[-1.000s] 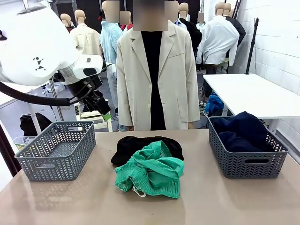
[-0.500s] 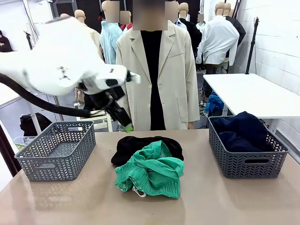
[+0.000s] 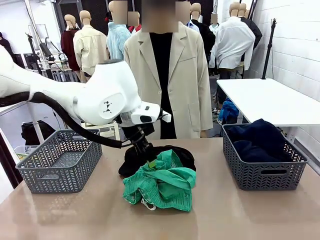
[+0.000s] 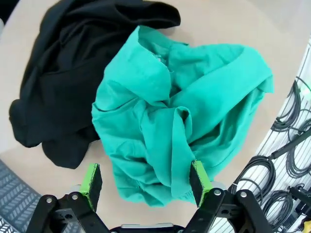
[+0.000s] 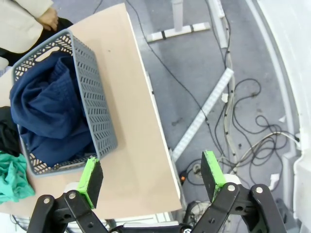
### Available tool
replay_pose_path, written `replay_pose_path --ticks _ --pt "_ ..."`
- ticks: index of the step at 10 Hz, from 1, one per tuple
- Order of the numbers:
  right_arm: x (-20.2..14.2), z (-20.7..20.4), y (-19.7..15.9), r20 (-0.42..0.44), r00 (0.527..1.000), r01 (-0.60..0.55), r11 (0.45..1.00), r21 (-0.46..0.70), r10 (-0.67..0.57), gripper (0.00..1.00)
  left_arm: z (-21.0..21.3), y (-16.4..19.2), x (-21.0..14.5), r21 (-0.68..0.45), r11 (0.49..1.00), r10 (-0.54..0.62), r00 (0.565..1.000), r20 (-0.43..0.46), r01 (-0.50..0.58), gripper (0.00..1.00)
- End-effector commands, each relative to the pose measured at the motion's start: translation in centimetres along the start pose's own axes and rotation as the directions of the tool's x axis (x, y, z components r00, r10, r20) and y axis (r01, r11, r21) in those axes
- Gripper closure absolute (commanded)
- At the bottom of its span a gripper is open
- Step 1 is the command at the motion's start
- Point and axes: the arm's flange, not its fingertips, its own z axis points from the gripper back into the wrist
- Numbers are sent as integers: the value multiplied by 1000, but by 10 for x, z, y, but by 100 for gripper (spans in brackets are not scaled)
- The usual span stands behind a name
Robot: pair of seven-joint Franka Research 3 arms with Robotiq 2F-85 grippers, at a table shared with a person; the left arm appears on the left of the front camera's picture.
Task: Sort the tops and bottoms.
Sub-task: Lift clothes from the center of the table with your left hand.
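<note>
A robotics lab set up for cloth-handling trials. A white robot arm (image 3: 105, 97) with a trailing black cable reaches over a plain beige counter (image 3: 225, 215) that carries two matching grey plastic baskets (image 3: 60, 165) and a crumpled green garment (image 3: 160, 185). Loose cables (image 5: 233, 111) sprawl over the grey floor. A white painted brick wall (image 3: 295, 40), a bare white table (image 3: 270, 100) and a black stand (image 3: 270, 47) close the room.

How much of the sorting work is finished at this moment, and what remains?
Done: the navy garment lies in the right basket. In hand: the left hand hovers open just above the green garment, nothing gripped yet. Left: the green garment and the black garment partly under it lie on the table, not yet in any basket.
</note>
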Motion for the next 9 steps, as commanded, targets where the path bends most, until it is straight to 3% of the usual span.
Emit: replay_pose_path --ticks 1,5,7,9 --pt "-1 1 0 -9 1000 -7 1000 -21 7 0 2 -6 0 -14 999 -41 999 -25 40 6" --pt "-1 1 0 -9 1000 -7 1000 -21 7 0 5 -18 -16 -237 972 -33 993 -111 5 6" --pt "-1 1 0 -9 1000 -7 1000 -21 7 0 -2 -10 -14 -289 957 -8 992 -124 -29 6" --pt "-1 1 0 -9 1000 -7 1000 -21 7 0 -12 -2 -10 -348 937 14 997 -74 -39 6"
